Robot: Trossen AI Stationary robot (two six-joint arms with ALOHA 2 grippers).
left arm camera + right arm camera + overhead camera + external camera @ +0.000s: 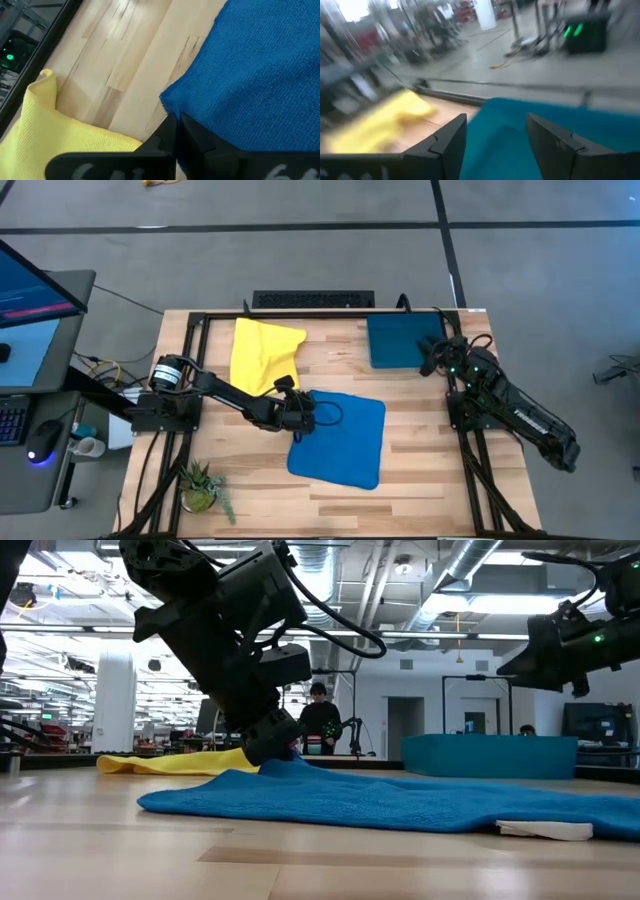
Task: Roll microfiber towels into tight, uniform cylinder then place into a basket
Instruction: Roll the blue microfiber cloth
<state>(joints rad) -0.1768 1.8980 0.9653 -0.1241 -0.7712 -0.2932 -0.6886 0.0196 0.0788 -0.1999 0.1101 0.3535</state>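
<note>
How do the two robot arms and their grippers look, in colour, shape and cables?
Both arms are dark, almost black, built from jointed segments. The left arm has a round silver-capped joint at its base and a thin black cable looping near the left gripper. The right arm shows small green lights near the right gripper, whose fingers are flat, angular plates.

Even, bright overhead light falls on the table (420, 480) in the high view, with only faint, soft shadows under the left arm (230, 395) and along the blue towel (340, 440). The low view looks into ceiling lamps, which glare white above the left arm (220, 630), so it reads as a dark silhouette; the room behind the blue towel (400, 802) is slightly soft. The left wrist view is sharp on the weave of the blue towel (260, 75), while the fingers (165, 140) in front of it are blurred. The right wrist view is smeared by motion blur throughout: yellow towel (385, 122), basket (505, 125) and the background are all streaked, with a washed-out bright patch in a far corner.
</note>
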